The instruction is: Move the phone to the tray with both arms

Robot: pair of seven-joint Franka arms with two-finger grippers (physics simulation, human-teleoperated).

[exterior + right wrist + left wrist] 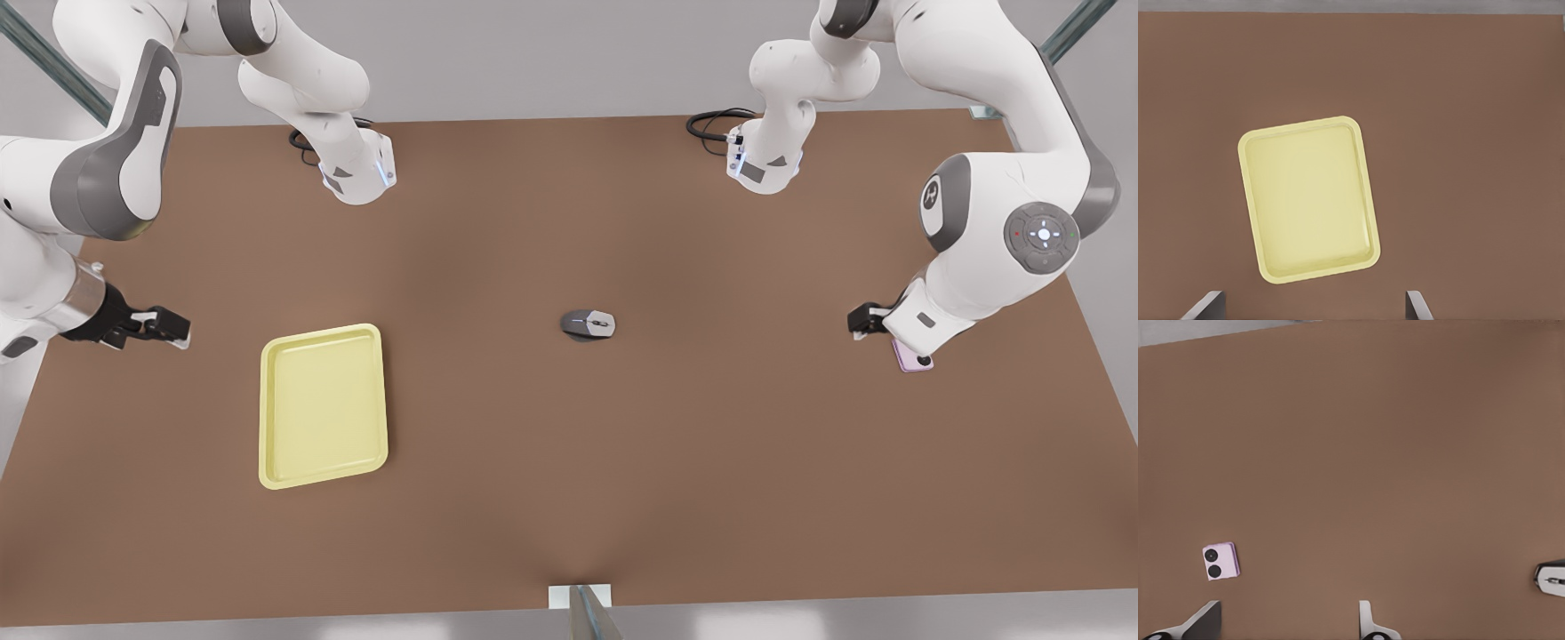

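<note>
Soft, even light (faint shadows)

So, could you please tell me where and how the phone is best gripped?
The phone lies flat on the table, lenses up, so probably come straight down and pinch its two long edges. The left pincer, open, hangs nearest; the right pincer, open, waits by the tray.

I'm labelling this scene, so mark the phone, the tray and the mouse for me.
phone (1221, 562), left wrist view, on its lilac back beside the two lenses.
tray (1309, 198), right wrist view, on its bare yellow floor.
mouse (588, 324), front view, on its grey top shell.
</note>
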